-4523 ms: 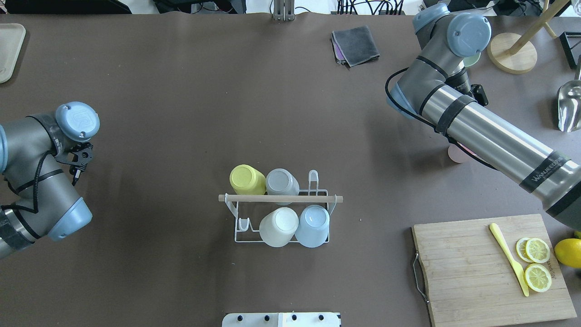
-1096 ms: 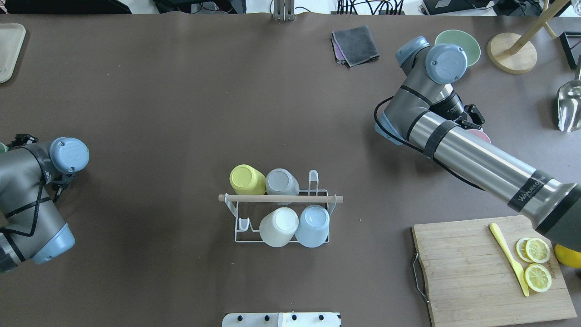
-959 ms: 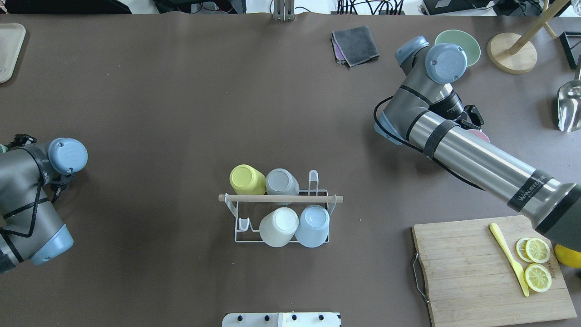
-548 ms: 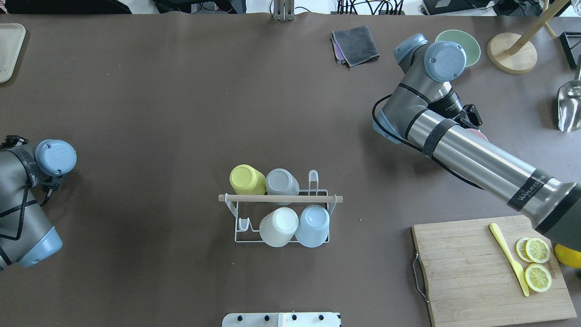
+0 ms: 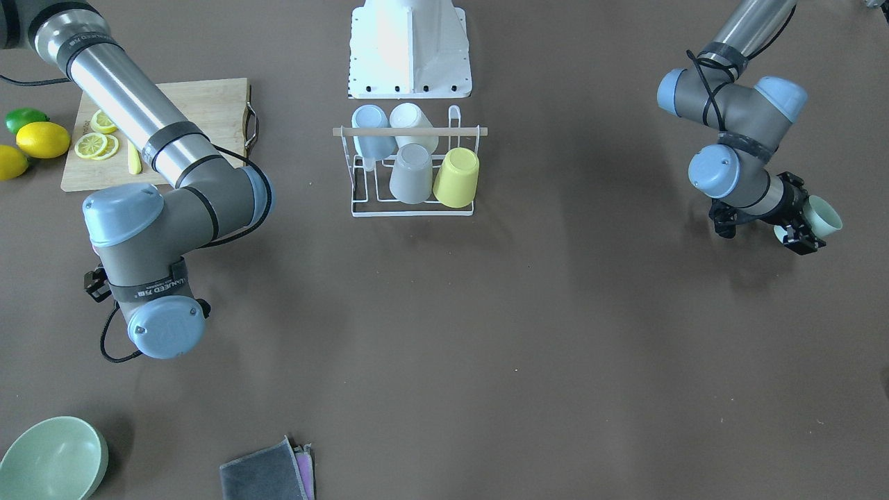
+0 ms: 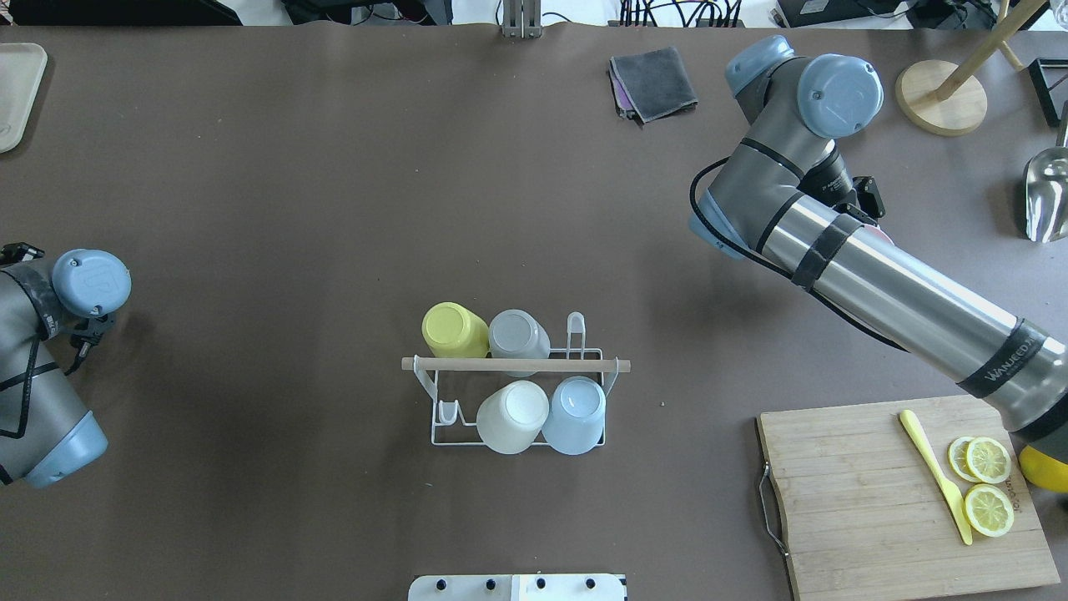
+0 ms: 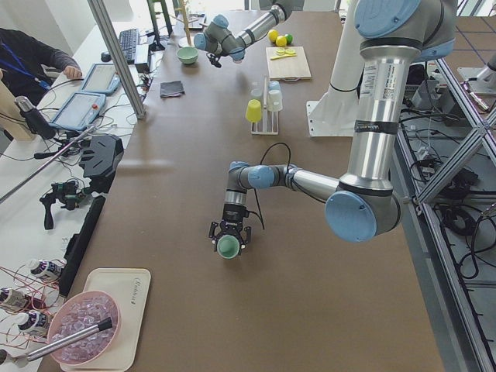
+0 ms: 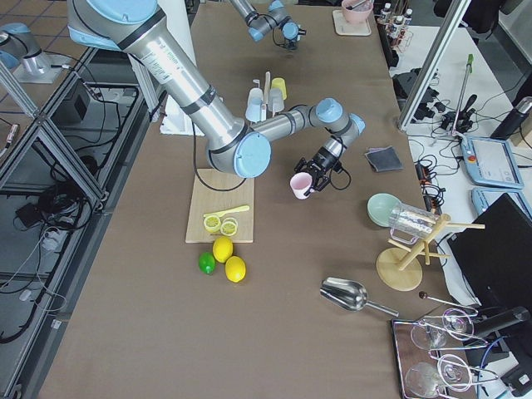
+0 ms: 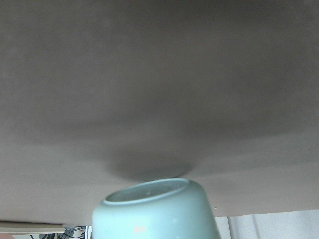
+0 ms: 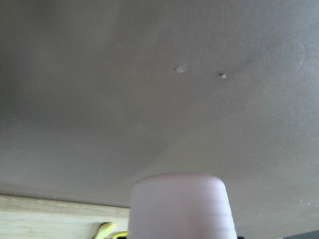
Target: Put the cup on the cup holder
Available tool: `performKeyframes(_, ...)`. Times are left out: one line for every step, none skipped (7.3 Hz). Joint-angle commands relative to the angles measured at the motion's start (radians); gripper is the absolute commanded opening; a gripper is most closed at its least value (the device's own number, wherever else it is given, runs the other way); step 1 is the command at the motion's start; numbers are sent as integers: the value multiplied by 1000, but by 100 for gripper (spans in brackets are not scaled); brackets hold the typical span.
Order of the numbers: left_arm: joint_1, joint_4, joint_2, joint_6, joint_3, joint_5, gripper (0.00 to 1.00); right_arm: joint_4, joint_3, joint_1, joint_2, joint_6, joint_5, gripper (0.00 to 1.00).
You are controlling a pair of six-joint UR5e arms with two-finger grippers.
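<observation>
The cup holder (image 6: 440,437), a white wire rack with a wooden rod (image 6: 515,365), stands mid-table, also in the front view (image 5: 361,211). It carries yellow (image 6: 453,330), grey (image 6: 518,333), white (image 6: 512,416) and blue (image 6: 575,413) cups upside down. My left gripper (image 5: 799,228) is starting to close around a mint green cup (image 5: 824,215) on the table at its left end; the cup fills the left wrist view's bottom (image 9: 157,209). My right gripper (image 8: 312,178) is closing on a pink cup (image 8: 300,185), seen in its wrist view (image 10: 177,206), on the table's right part.
A cutting board (image 6: 868,501) with lemon slices and a yellow knife lies front right, with lemons and a lime beside it. A green bowl (image 5: 52,458), a grey cloth (image 6: 655,82), a wooden stand (image 6: 941,96), a metal scoop (image 6: 1047,196) and a tray (image 6: 17,92) line the edges.
My right arm has begun to close its gripper on the pink cup. My left arm has drawn further to the left to reach the green cup.
</observation>
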Motion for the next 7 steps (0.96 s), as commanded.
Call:
performKeyframes(-20, 1, 1, 45, -34, 0, 24, 108, 179, 13, -89, 72, 28, 58)
performKeyframes(-71, 1, 0, 135, -68, -5, 24, 159, 213, 47, -109, 73, 71, 59)
performKeyframes(-112, 1, -12, 188, -91, -12, 24, 257, 267, 61, -159, 88, 84, 60)
performKeyframes(-119, 1, -8, 191, -124, -12, 25, 382, 289, 61, -191, 185, 105, 60)
performKeyframes(-122, 6, -9, 193, -166, -11, 24, 476, 290, 62, -198, 248, 139, 60)
performKeyframes(-134, 24, -11, 193, -225, -12, 25, 520, 290, 70, -210, 269, 142, 60)
performKeyframes(-149, 26, -8, 185, -272, -14, 40, 576, 292, 76, -224, 293, 142, 60)
